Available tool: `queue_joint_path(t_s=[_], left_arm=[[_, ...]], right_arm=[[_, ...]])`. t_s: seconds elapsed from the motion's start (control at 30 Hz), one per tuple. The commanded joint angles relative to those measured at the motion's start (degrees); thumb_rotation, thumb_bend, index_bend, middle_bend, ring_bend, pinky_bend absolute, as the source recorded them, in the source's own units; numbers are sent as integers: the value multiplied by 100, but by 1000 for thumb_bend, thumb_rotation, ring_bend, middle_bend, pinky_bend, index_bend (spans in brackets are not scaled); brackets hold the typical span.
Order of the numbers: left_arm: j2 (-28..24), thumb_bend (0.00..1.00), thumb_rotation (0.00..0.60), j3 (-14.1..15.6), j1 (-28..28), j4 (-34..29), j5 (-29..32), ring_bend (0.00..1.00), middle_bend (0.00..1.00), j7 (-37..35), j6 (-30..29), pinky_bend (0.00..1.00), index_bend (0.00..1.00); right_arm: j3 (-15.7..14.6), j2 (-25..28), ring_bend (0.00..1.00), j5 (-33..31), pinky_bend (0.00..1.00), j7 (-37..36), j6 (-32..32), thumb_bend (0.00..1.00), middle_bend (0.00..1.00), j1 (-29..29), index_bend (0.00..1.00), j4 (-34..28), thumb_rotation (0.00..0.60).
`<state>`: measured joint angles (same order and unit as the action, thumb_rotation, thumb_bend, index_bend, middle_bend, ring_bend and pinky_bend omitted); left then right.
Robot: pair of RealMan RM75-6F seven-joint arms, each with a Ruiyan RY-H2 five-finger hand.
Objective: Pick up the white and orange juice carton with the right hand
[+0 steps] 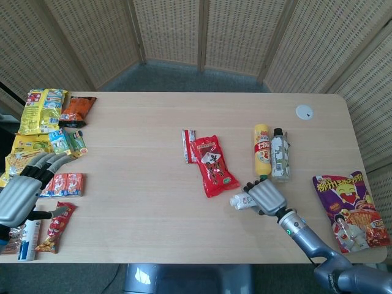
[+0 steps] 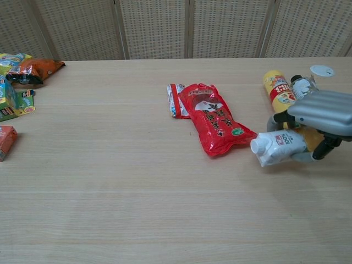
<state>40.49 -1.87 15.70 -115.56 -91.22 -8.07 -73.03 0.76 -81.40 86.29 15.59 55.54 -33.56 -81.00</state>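
Observation:
The white and orange juice carton (image 1: 241, 200) (image 2: 279, 146) lies on its side near the table's front right, its cap end pointing left. My right hand (image 1: 266, 196) (image 2: 322, 113) covers its orange end, and the fingers (image 2: 279, 117) and thumb curl around it, so the hand grips it. Whether the carton rests on the wood or is just off it cannot be told. My left hand (image 1: 24, 190) hovers at the far left edge with its fingers spread and holds nothing; it shows only in the head view.
A red snack bag (image 1: 212, 164) (image 2: 215, 124) lies just left of the carton. A yellow bottle (image 1: 262, 149) and a clear bottle (image 1: 280, 154) lie right behind the hand. A purple chip bag (image 1: 349, 208) sits at the right. Several snack packets (image 1: 43, 110) crowd the left edge.

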Motion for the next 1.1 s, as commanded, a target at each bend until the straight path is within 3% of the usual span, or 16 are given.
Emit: queue_joint_path(t_s=[0.03,0.53,0.87,1.1], left_arm=[[29,217,600,11,12,12,16,0,0,11,42,0,0],[102,217,600,86,-17,10,-22,0,0,121,75,0,0],[151,216,600,192,-152,26,-110,0,0,84,-54,0,0],[101,216,600,313,-346,1,-263,0,0,78,-286,0,0]], right_arm=[[202,197,659,-161,524,56,112,451,900,-26,661,-342,600],[1255,442,680,-764,535,-299,185,458,912,-562,673,-1056,600],[1865,365,688,-1299,535,-593,145,460,922,-968,681,-1077,600],[2094,430,700,-1525,535,-753,139,463,932,-1143,691,-995,600]])
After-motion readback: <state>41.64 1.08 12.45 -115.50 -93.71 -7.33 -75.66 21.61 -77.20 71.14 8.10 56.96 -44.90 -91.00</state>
